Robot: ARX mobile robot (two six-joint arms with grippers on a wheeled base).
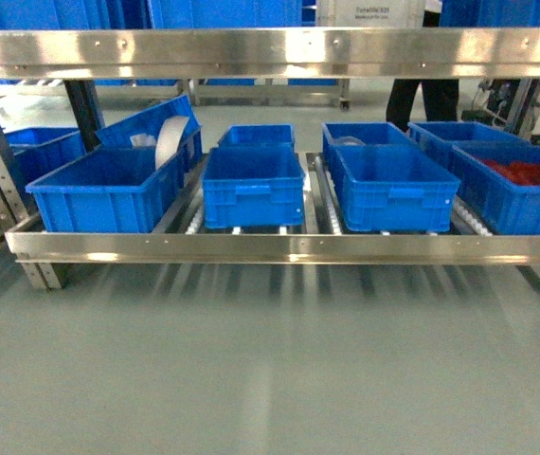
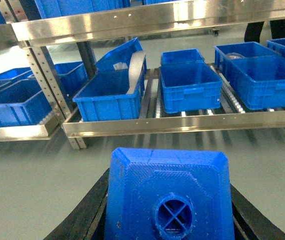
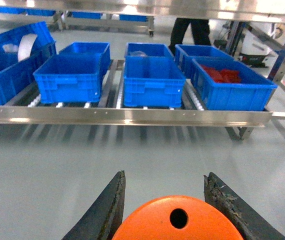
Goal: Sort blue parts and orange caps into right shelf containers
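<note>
Left pincer (image 2: 170,210): we clamp a bright-blue plastic block (image 2: 168,192). Right pincer (image 3: 163,210): we grip an orange round cap (image 3: 177,220). Blue ribbed crates (image 3: 232,90) ahead; we approach level, release low inside.

A smooth grey floor (image 1: 270,370) fills the lower frame — glossy, streaked with reflections. A person's dark legs (image 1: 422,95) (upper right) stand behind.

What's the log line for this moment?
left hand: holds blue part | right hand: holds orange cap | shelf: ahead, not reached | crates: nothing dropped yet
</note>
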